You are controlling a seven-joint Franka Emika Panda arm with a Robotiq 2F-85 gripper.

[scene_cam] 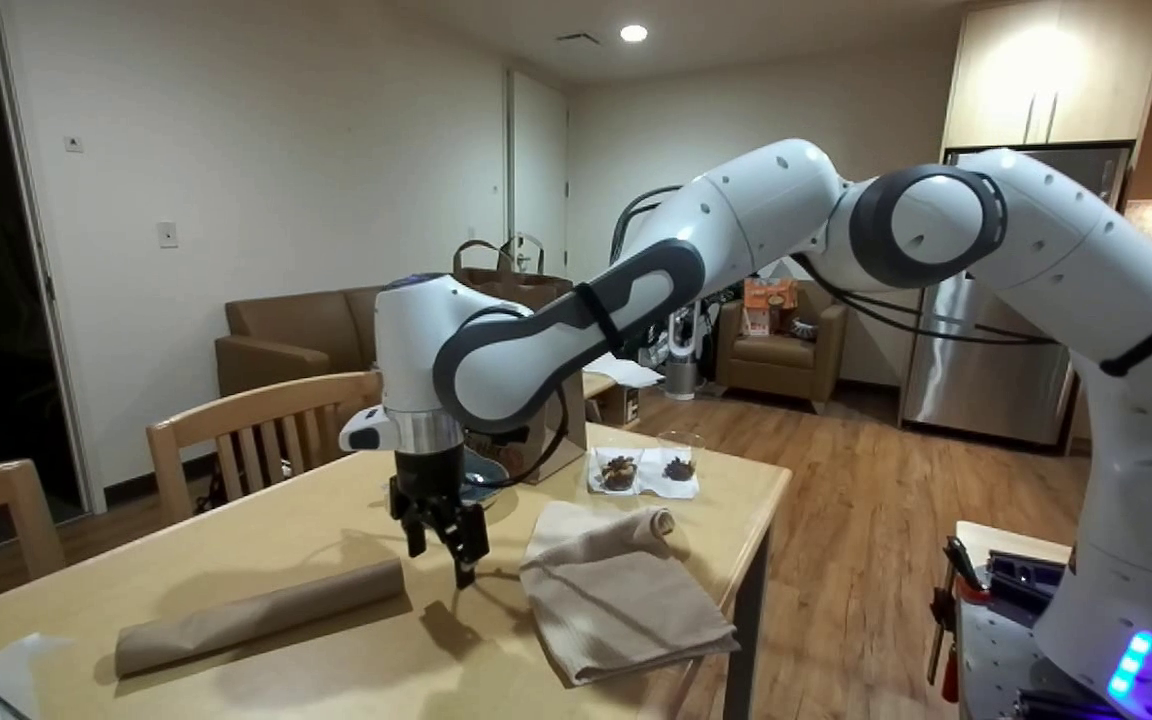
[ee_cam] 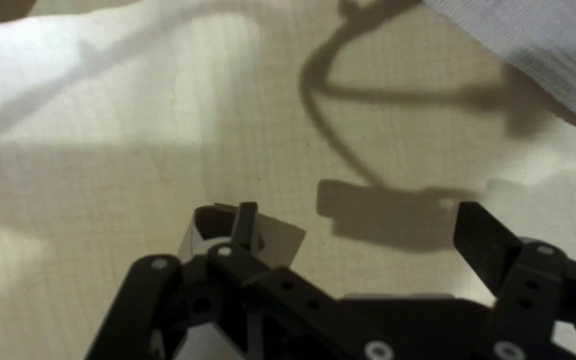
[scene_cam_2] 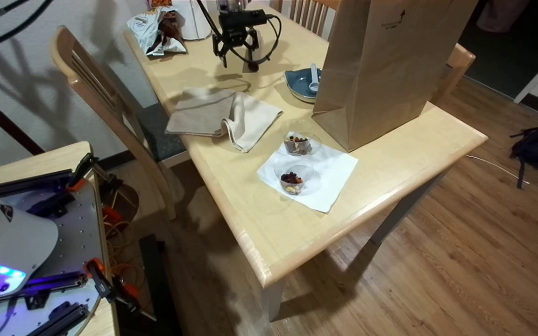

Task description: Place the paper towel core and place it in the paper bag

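Tool (scene_cam: 441, 560) is hanging low over the surface (scene_cam_2: 269, 228), pointing down, jaws standing wide apart, bare wood and shadow showing between them in the wrist view. Paper towel core (scene_cam: 261, 612) is lying on its side on the surface, brown, one end near the tool; in the wrist view the tool is covering part of that hollow end, can't tell if touching. Paper bag (scene_cam_2: 385, 70) is standing upright on the surface in both exterior views, well apart from the core, partly hidden behind the arm (scene_cam: 556, 340) in an exterior view. Beige cloth (scene_cam: 626, 610) is lying folded and rumpled near the tool, part of it overhanging the edge. Blue bowl (scene_cam_2: 299, 86) is sitting just beside the bag, pale spoon (scene_cam_2: 315, 77) resting in it. White sheet (scene_cam_2: 332, 175) is lying near the foot of the bag, carrying two clear cups (scene_cam_2: 298, 145) holding dark and light bits. Crumpled packet (scene_cam_2: 143, 30) is lying by the edge further along in an exterior view, wooden chairs (scene_cam: 266, 400) standing by the surface. Base lights (scene_cam: 1131, 665) are glowing blue-violet in both exterior views.
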